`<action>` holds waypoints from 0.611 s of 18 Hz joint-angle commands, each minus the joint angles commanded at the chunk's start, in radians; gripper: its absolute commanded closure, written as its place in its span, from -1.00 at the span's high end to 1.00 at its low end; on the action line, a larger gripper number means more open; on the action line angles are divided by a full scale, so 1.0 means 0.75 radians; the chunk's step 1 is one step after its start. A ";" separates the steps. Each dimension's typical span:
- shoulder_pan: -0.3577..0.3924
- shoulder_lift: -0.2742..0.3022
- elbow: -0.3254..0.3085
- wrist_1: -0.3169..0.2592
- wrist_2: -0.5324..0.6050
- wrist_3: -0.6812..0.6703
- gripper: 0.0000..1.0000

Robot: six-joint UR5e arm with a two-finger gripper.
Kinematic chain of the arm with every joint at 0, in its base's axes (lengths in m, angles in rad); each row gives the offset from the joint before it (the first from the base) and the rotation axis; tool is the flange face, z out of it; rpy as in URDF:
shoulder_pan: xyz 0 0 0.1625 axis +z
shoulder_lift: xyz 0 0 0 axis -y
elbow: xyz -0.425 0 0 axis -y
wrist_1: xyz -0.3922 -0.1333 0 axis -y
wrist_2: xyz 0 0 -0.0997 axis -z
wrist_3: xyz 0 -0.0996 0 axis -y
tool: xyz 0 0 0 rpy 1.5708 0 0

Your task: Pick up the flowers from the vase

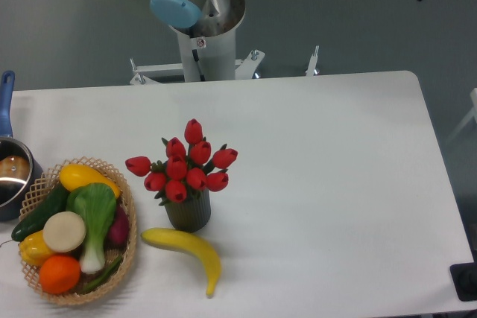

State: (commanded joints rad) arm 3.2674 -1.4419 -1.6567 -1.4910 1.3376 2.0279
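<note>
A white, smooth-topped counter with rounded corners (335,184) fills most of the view from above. Beyond its far edge lies a plain grey-blue floor (74,27), evenly lit without strong shadows. A pale metal floor bracket (246,68) sits just behind the counter's far edge.

White rectangular table (320,184). Red tulip bunch with green leaves (182,167) upright in small dark ribbed cylinder vase (188,212), buds spreading wider than the mouth. Yellow banana (186,247) just in front of vase. Woven basket (128,206) of vegetables and fruit at left. Dark blue-handled pot (9,176) at left edge. Arm base (200,16) behind table; fingertips in view at top right edge.
</note>
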 joint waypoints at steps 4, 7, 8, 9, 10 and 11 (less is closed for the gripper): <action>-0.002 0.016 -0.025 0.051 -0.002 -0.006 1.00; -0.002 0.018 -0.033 0.053 -0.004 -0.008 1.00; -0.002 0.020 -0.047 0.053 -0.014 -0.008 1.00; -0.002 0.022 -0.073 0.055 -0.043 -0.008 1.00; 0.000 0.031 -0.100 0.057 -0.096 -0.008 1.00; 0.006 0.033 -0.127 0.059 -0.163 -0.010 1.00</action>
State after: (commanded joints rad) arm 3.2719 -1.4174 -1.7516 -1.4466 1.2154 2.0203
